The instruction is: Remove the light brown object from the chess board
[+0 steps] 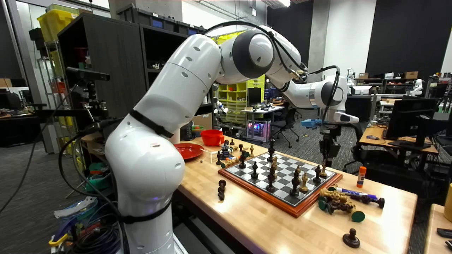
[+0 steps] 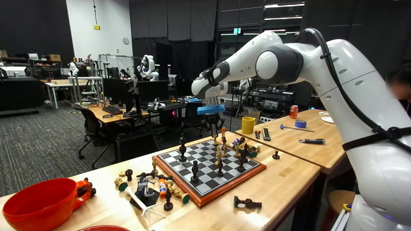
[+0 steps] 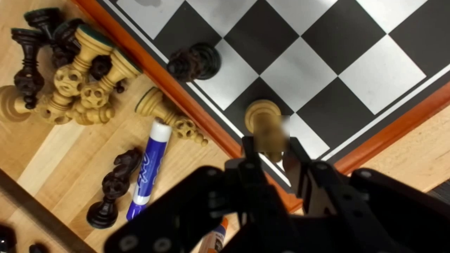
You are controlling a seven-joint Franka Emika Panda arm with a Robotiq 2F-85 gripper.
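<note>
While the gripper (image 3: 270, 144) straddles the light brown chess piece (image 3: 263, 109), grasping appears in hand.
Fingertips (image 3: 250, 151) flank it; whether clamped or merely apart cannot be determined. It stands on the chess board (image 3: 344, 33) near a corner; next move depends on whether it is already held. Wrist-view blur masks the contact.

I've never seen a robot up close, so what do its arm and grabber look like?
The arm is glossy white and rounded, with dark grey rings, black straps and black cables. The gripper is black with jointed fingers; a blue piece sits above it.
</note>
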